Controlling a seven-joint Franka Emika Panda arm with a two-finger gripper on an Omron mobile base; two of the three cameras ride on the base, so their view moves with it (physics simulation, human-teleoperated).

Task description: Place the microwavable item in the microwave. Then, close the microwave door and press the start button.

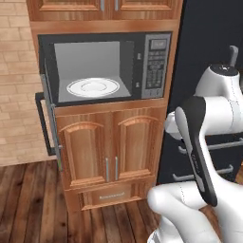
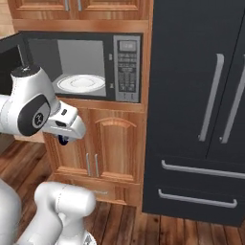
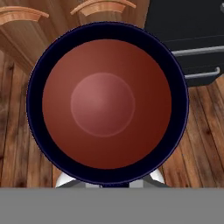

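Note:
The microwavable item (image 3: 107, 103) fills the hand view from above: a round cup with a dark rim and a reddish inside. It hangs over the wooden floor. My gripper (image 2: 64, 135) is shut on it, low in front of the cabinet doors, and a dark bit of the cup (image 2: 62, 140) shows under the hand. The finger tips show on either side below the cup in the hand view. The microwave (image 1: 142, 42) stands above, with its cavity exposed and a white plate (image 1: 93, 87) inside. The microwave door (image 1: 49, 118) is swung open to the left. The keypad panel (image 2: 127, 69) is on the microwave's right side.
Wooden cabinet doors (image 1: 109, 147) sit under the microwave, with a drawer below them. A tall black fridge (image 2: 201, 105) with grey handles stands to the right. A brick wall (image 1: 16, 71) lies left of the open door. The floor is wood planks (image 3: 205, 131).

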